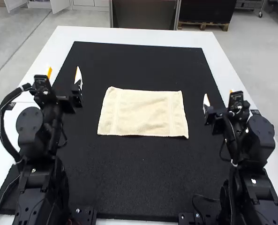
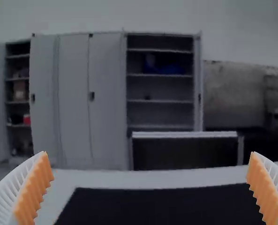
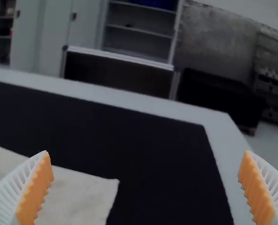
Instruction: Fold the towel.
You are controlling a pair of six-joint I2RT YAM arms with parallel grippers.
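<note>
- The towel (image 1: 143, 112) lies flat and wrinkle-light on the black mat (image 1: 143, 183) over the desk (image 1: 129, 35), between the arms, presumably so both can reach its ends
- Whether it is already doubled, I cannot tell
- Left gripper (image 1: 64, 77): fingers spread, empty, beside the towel and apart from it
- Right gripper (image 1: 218, 97): likewise spread and empty, off the opposite end, likely kept wide to take a corner for the first fold

Gray cabinets (image 2: 73, 103) against pale wall (image 2: 153, 14).
</note>
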